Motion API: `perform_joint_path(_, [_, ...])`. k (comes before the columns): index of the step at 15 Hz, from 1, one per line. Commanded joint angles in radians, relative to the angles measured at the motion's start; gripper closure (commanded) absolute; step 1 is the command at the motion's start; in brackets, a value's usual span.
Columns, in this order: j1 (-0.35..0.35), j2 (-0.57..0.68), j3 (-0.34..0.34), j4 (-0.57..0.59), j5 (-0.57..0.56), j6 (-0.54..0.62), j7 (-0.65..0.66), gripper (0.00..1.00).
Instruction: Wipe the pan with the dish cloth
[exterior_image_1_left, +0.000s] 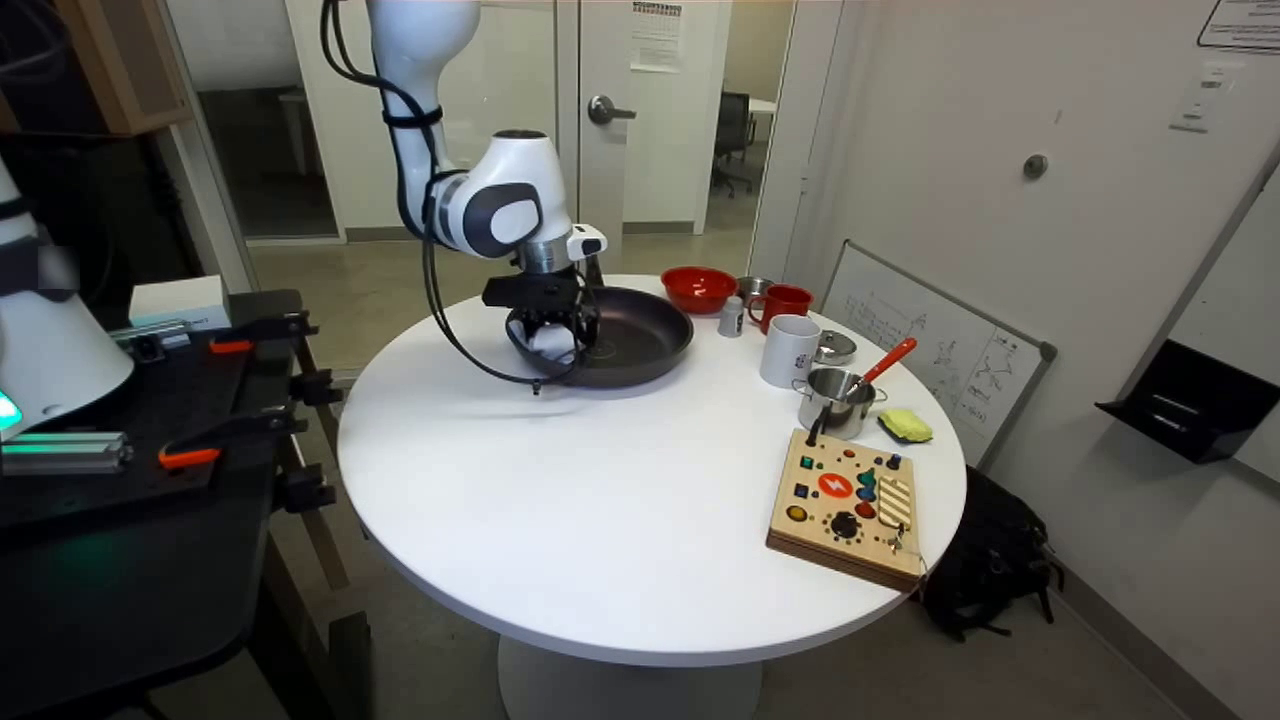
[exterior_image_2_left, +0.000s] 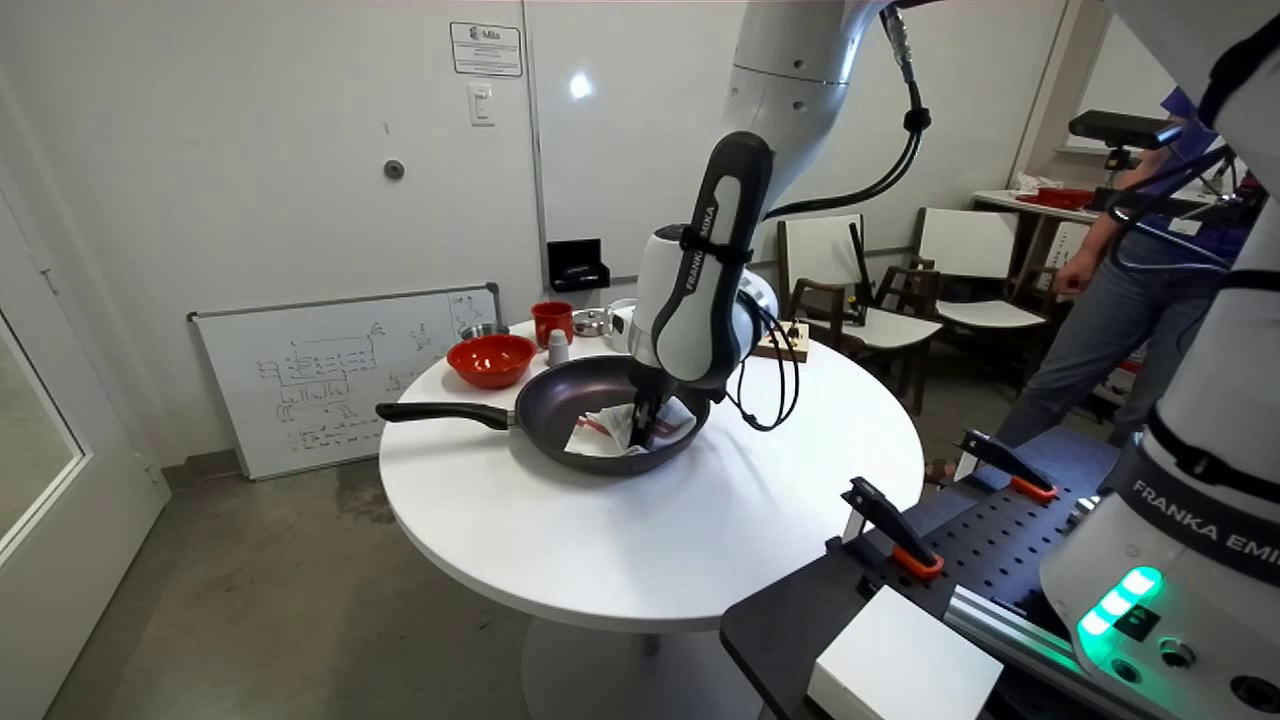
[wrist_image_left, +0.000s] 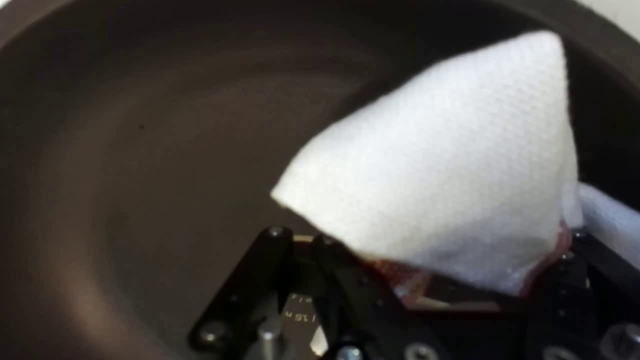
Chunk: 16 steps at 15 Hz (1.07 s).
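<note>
Claw (exterior_image_2_left: 641, 428) points down inside the pan (exterior_image_1_left: 645, 345), clamped closed on the dish cloth (exterior_image_2_left: 594, 436); fingertips buried in fabric, so exact pinch spot can't be told. Pan black, round, flat on the white round surface (exterior_image_1_left: 600, 520); its long handle (exterior_image_2_left: 445, 412) runs out to about the surface edge in an exterior view. Cloth white with red stripes, bunched, lying in pan, fabric showing on both sides of claw. Wrist view: white fold stands up in front of claw, red stripe peeking out underneath, another bit of cloth at the right edge, dark pan floor to the left. Arm (exterior_image_2_left: 705, 290) comes in from above.

Other stuff on surface, in an exterior view: red bowl (exterior_image_1_left: 698, 300) near pan, grey shaker (exterior_image_1_left: 731, 318) just beside bowl, red mug (exterior_image_1_left: 788, 303), white mug (exterior_image_1_left: 786, 352), round steel lid (exterior_image_1_left: 835, 347), steel pot (exterior_image_1_left: 840, 420) with red-handled utensil (exterior_image_1_left: 890, 358) leaning in it, yellow-green sponge (exterior_image_1_left: 906, 424) beside pot, wooden board (exterior_image_1_left: 815, 533) with knobs and switches near pot. Whiteboard (exterior_image_2_left: 330, 380) with writing leans against wall in both exterior views. Person (exterior_image_2_left: 1090, 330), partly hidden, stands in an exterior view.
</note>
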<state>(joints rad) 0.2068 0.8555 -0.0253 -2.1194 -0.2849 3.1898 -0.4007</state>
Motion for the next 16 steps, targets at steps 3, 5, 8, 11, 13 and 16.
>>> perform_joint_path(3, [0.078,0.066,-0.069,0.035,-0.008,0.046,0.068,0.99])
perform_joint_path(5, [0.08,0.061,-0.065,0.047,-0.004,0.04,0.077,0.99])
perform_joint_path(8, [0.081,0.034,-0.044,0.078,0.0,-0.017,0.095,0.99])
perform_joint_path(11, [0.089,0.083,-0.025,0.198,0.016,-0.133,0.129,0.99])
perform_joint_path(13, [0.094,0.132,-0.017,0.3,0.029,-0.225,0.169,1.0])
perform_joint_path(16, [0.125,0.208,-0.03,0.457,0.048,-0.354,0.265,0.99])
